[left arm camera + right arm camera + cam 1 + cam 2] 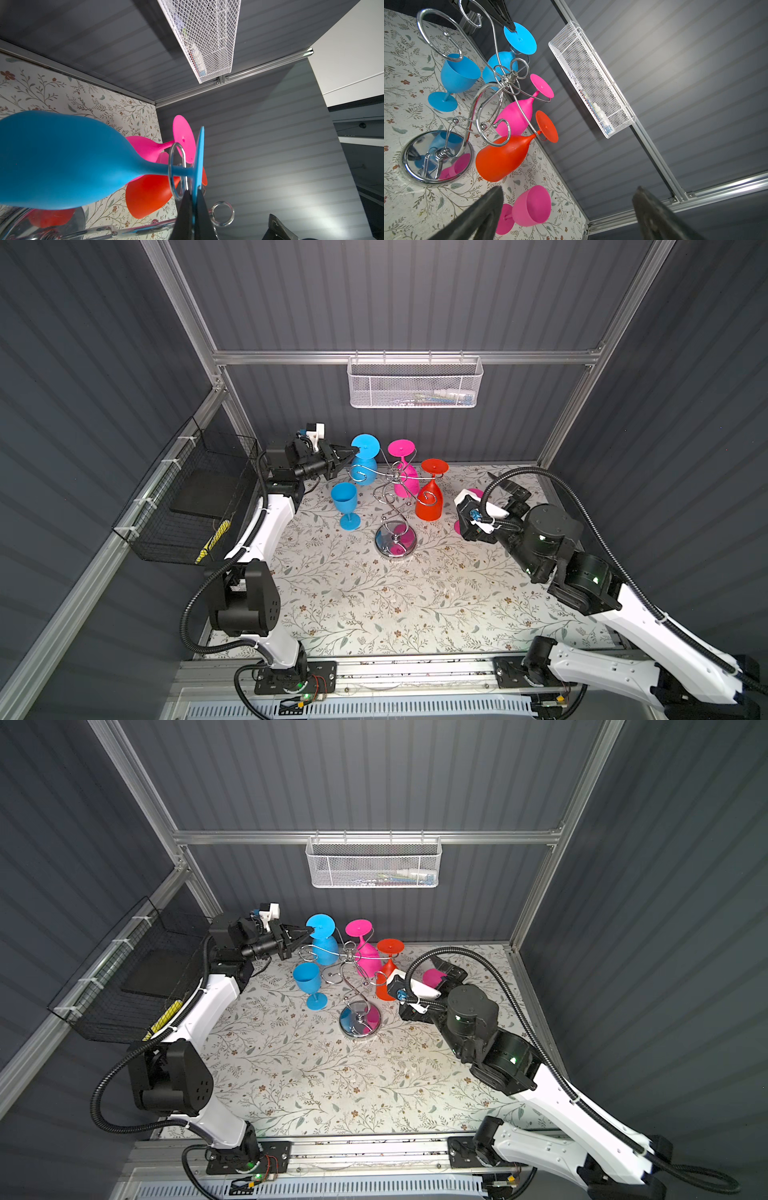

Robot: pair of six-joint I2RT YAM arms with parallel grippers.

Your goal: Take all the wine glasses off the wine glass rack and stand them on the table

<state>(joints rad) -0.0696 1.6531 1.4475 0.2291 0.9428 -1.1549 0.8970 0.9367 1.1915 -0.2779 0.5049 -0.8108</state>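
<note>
Left jaws [192, 205] clamped tight on the rim of the flat round foot of the upside-down blue plastic wine glass [364, 466], up near the top of the rack. Stem of that glass threaded through a chrome loop just beside the pinch, bowl hanging below. Right jaws [566, 216] spread wide, holding nothing, parked high near an upright pink plastic wine glass [532, 208] standing on the counter.

Shiny chrome wire wine glass rack [395, 506] with the S-curved stem and mirror disc base standing mid-counter between the two arms. Also hanging upside down on it: a hot-pink plastic wine glass [404, 472] and an orange-red plastic wine glass [430, 497]. Second blue plastic wine glass [345, 504] upright on the counter, just left of the rack in both top views.

Counter [374, 605] covered in a pale floral leaf-print sheet. Dark grey ribbed walls in an aluminium frame, white mesh basket [415, 383] on the back rail, black wire basket [187, 497] on the left wall.
</note>
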